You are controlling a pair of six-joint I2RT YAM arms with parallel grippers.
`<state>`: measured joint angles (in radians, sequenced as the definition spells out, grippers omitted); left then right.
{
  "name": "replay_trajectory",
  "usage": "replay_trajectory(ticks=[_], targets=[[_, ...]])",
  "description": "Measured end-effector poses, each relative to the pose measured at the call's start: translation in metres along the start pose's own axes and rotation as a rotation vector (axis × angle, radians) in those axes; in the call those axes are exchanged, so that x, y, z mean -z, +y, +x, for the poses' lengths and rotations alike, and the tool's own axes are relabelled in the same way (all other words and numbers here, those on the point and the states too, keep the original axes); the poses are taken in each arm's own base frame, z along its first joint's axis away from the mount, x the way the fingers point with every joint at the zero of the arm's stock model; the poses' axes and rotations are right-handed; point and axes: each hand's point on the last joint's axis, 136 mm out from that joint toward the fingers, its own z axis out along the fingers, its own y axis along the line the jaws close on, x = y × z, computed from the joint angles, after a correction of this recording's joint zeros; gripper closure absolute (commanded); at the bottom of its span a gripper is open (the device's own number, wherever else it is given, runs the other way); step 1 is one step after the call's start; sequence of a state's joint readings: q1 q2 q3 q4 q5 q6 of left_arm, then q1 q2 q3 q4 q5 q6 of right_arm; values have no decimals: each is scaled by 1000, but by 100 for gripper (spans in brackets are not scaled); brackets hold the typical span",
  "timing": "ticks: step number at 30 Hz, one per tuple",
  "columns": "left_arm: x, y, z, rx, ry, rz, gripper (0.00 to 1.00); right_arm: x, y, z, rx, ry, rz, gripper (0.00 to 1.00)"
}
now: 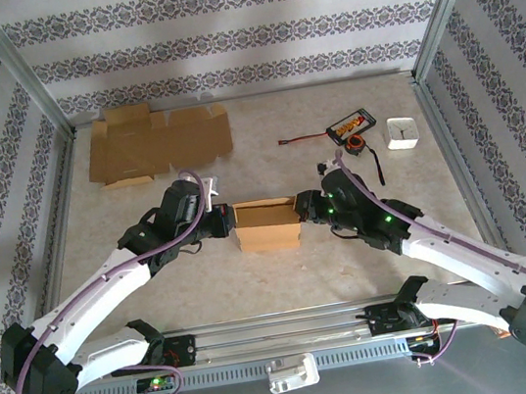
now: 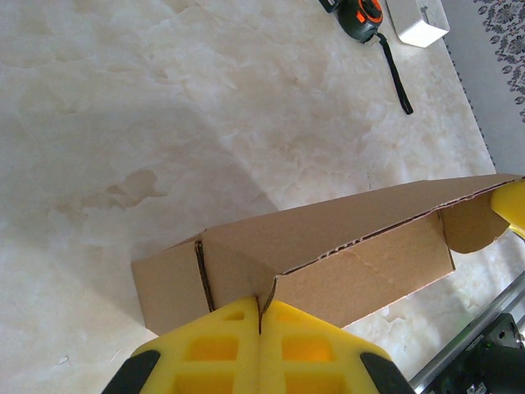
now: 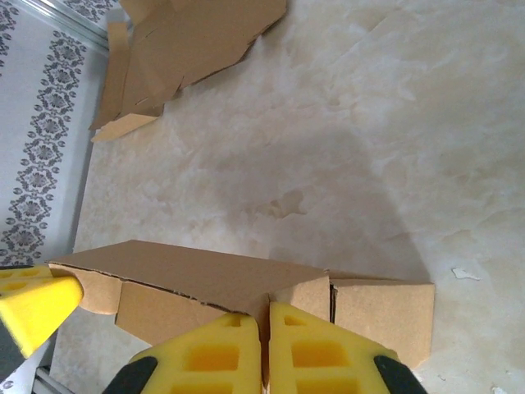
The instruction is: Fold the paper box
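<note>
Held up above the middle of the table [image 1: 295, 276], the box [image 1: 267, 224] is partly made up. Its long walls are raised and a broad top panel leans over the hollow. In the left wrist view a dark gap runs along that panel's ragged edge, so the top is not shut down flat. At each short end a flap juts out past the corner crease rather than lying tucked in.

The left gripper [image 2: 261, 316] is clamped tight on a thin cardboard edge at its end of the box, its yellow pads pressed together with the sheet between them. The right gripper [image 3: 267, 324] is pinched on the opposite end in the same way. So the box is held from both sides, between the two arms.

I judge the task past its midpoint. The body has its shape, but the end flaps and the top have yet to be pressed home and closed.

Farther out, a flat cardboard sheet [image 1: 158, 143] lies at the back left. A tape measure [image 1: 357, 146] and a small white block [image 1: 402, 133] sit at the back right, well apart from the work.
</note>
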<state>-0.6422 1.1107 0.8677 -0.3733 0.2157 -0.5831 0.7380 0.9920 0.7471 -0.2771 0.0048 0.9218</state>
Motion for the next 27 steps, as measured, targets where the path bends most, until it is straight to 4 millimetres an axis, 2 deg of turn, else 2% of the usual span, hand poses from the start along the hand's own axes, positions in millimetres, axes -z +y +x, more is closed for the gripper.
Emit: replay_trajectory(ticks=[9, 16, 23, 24, 26, 27], targets=[[0, -2, 1, -7, 5, 7, 100, 4, -5, 7, -1, -12, -46, 93], [0, -5, 3, -12, 9, 15, 100, 5, -9, 6, 18, -29, -49, 87], [1, -8, 6, -19, 16, 20, 100, 10, -5, 6, 25, -6, -36, 90], [1, -8, 6, -19, 16, 21, 100, 11, -5, 6, 25, -1, -30, 85], [1, -9, 6, -23, 17, 22, 100, 13, -8, 8, 29, 18, -10, 65], [2, -9, 7, -25, 18, 22, 100, 14, -11, 10, 37, 34, 7, 62]])
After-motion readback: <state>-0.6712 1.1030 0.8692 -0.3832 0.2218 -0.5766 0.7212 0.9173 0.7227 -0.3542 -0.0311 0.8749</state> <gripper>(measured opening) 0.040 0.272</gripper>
